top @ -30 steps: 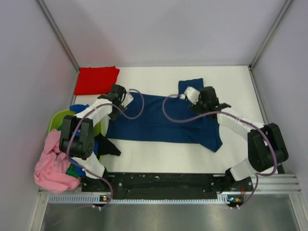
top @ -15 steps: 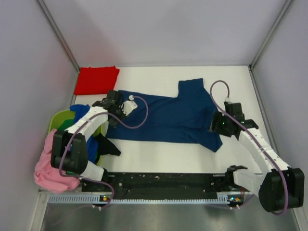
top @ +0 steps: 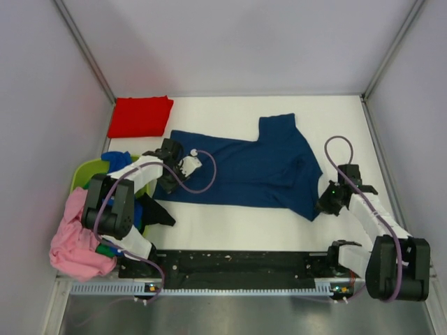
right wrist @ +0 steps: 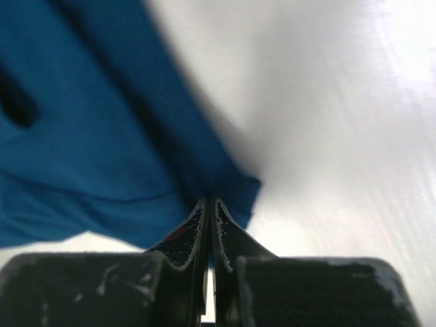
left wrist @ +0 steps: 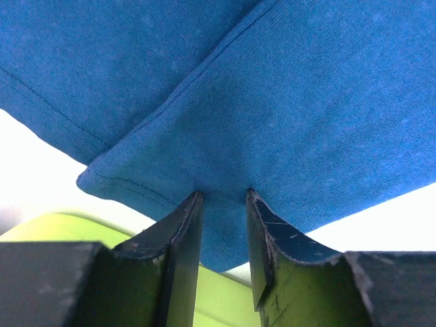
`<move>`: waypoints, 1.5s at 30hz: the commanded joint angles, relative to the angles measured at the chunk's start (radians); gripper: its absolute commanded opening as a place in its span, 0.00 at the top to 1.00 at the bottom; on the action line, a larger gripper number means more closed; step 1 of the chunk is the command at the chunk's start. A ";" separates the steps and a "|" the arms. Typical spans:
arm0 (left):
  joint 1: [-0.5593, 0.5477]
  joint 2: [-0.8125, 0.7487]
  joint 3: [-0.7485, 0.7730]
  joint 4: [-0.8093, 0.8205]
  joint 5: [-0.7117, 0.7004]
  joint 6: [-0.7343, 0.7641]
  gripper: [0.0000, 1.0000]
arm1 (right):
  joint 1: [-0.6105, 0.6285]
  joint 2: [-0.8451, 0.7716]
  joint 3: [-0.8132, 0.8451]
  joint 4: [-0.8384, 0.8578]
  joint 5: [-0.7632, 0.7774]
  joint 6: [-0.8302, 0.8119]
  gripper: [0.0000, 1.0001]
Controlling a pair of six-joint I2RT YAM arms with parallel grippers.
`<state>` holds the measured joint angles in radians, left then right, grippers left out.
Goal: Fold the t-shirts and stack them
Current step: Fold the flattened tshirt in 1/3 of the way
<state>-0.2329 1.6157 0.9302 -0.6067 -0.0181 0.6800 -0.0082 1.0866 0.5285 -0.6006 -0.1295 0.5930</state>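
Nearest to us on the left, a pink t-shirt (top: 73, 244) hangs in a heap over the lip of the lime green basket (top: 85, 173). A royal blue t-shirt (top: 115, 158) shows at the basket's far side, and a scrap of dark cloth (top: 159, 213) lies just beside it on the white table (top: 230, 227).

On the right, we see the right gripper (top: 325, 205) low at the near right corner of the navy blue t-shirt (top: 244, 171). Its wrist camera shows the fingers pressed together on that corner, with blurred cloth reaching past the tips on both sides.

The shirt lies across the middle of the table, spread sideways and mostly flat. Its near edge is fairly straight, one sleeve juts toward the far wall, and the right end is rumpled into soft folds.

At the shirt's left end, the left gripper (top: 185, 164) holds its narrowly parted fingers (left wrist: 184, 231) over the fabric, not yet pinching it. We can make out a stitched hem and creases fanning out from the fingertips, with the basket's green just below.

Farthest away, in the left corner, a red t-shirt (top: 140, 116) lies folded flat, near the navy one.
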 commanded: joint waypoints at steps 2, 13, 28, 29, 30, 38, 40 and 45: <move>0.001 0.041 -0.030 0.065 -0.075 0.018 0.63 | -0.165 0.016 0.007 0.105 -0.009 -0.027 1.00; 0.001 0.009 -0.051 0.053 -0.029 0.029 0.63 | -0.171 0.072 0.130 0.029 -0.088 -0.125 0.74; 0.001 0.032 -0.031 0.062 -0.049 0.023 0.63 | -0.045 0.013 -0.053 0.102 -0.214 0.013 0.55; 0.001 0.032 -0.030 0.061 -0.048 0.021 0.63 | -0.045 0.013 -0.058 0.123 -0.235 0.021 0.64; 0.001 0.033 -0.030 0.062 -0.048 0.023 0.63 | -0.045 0.015 -0.059 0.137 -0.242 0.028 0.79; 0.003 0.053 -0.050 0.088 -0.092 0.035 0.63 | -0.148 -0.005 0.001 0.088 -0.047 -0.015 1.00; 0.003 0.064 -0.051 0.093 -0.101 0.038 0.63 | -0.157 0.013 0.033 0.091 0.023 -0.060 1.00; 0.003 0.061 -0.041 0.071 -0.065 0.044 0.63 | -0.156 0.142 0.132 0.084 0.063 -0.159 0.90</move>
<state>-0.2382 1.6260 0.9199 -0.5488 -0.1020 0.7078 -0.1535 1.1561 0.5644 -0.5278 -0.1753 0.5297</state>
